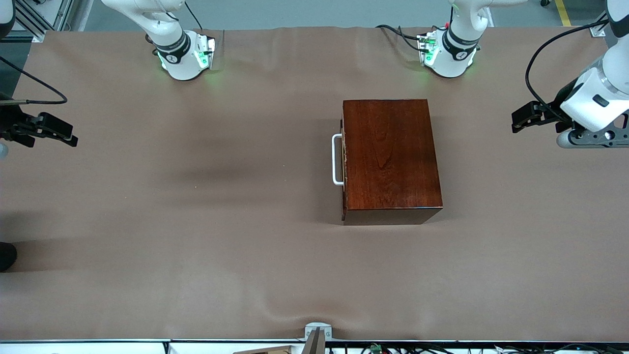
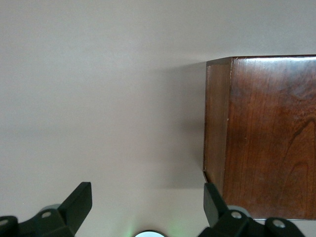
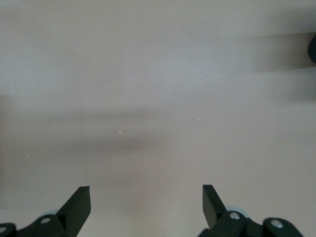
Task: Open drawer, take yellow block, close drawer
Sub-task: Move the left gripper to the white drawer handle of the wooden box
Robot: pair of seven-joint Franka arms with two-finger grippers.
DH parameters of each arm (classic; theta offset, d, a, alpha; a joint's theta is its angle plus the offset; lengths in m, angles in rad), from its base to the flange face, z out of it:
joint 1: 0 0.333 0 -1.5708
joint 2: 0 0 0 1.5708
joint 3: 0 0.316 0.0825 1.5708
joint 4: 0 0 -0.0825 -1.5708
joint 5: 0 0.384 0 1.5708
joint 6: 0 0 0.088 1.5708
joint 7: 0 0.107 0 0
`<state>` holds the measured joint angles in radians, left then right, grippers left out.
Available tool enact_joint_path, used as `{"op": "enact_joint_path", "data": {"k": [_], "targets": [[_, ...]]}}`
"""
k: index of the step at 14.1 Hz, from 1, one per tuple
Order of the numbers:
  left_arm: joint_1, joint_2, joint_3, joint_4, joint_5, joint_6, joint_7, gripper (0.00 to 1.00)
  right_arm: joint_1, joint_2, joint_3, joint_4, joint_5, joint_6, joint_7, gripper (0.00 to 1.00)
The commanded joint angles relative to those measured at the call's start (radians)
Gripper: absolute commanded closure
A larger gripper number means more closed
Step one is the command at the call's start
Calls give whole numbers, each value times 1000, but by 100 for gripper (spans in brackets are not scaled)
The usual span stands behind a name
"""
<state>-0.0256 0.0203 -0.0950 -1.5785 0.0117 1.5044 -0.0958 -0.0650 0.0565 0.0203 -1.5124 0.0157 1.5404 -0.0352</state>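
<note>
Two grippers, left gripper [image 1: 522, 119] and right gripper [image 1: 54, 132], both spread wide, waiting at their table ends. Drawer [image 1: 344, 162] shut, box mid-table; yellow block unseen. Risk: tugging the handle [image 1: 337, 160] may drag the unbraced box.

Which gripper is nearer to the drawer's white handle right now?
The left gripper. The handle faces the right arm's end, where the right gripper waits with jaws open; the left gripper hangs past the box's handleless end, also open.

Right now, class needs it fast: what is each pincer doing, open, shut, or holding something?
Left pincer: open, holding nothing, beside the wooden box.
Right pincer: open, holding nothing, over bare table.
</note>
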Motion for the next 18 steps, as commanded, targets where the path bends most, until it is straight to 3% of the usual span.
{"op": "enact_joint_path", "data": {"k": [1, 9, 18], "targets": [[6, -3, -5, 11, -1, -4, 33, 0, -4, -18, 3, -8, 0, 0, 1, 0], [-62, 75, -5, 118, -1, -18, -48, 0, -4, -18, 3, -8, 0, 0, 1, 0], [-336, 245, -5, 247, -6, -18, -493, 0, -4, -18, 3, -8, 0, 0, 1, 0]]}}
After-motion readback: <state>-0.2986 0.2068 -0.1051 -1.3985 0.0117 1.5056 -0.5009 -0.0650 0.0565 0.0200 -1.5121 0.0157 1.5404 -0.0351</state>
